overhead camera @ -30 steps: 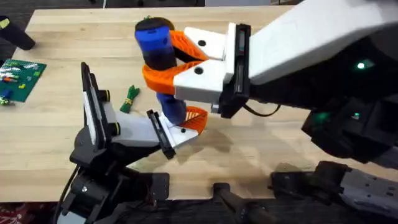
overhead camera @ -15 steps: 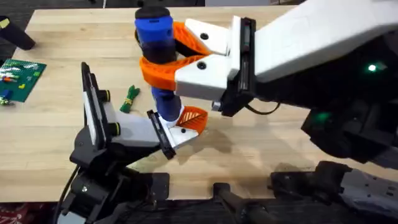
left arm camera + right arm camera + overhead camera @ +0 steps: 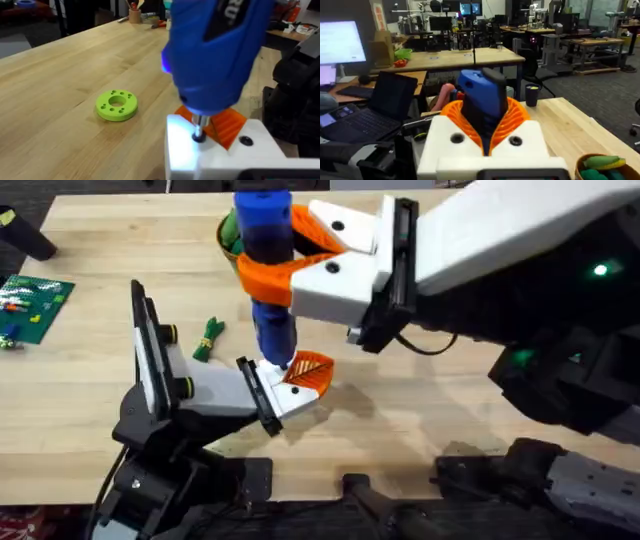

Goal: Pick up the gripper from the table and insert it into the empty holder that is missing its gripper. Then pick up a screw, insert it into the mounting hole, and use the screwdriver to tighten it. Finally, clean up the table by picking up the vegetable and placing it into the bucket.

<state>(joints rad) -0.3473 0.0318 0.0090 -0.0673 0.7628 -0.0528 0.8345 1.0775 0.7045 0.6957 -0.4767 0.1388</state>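
My right gripper is shut on the blue screwdriver, its orange fingers wrapped around the thick handle. The screwdriver stands nearly upright, and its dark tip presses on the white holder at the end of my left arm. The orange gripper piece sits in that holder, right beside the tip. My left gripper rests low over the table's middle. The vegetable lies on the wood left of the holder. Behind the handle, the bucket is partly hidden.
A green studded plate lies at the left edge. A lime-green ring sits on the wood near the holder. The bucket's tan rim encloses something green and yellow. A dark object lies at the far left corner.
My right gripper has risen and shifted right with the screwdriver, which now stands more upright. Its tip stays at the holder. The left arm has not moved.
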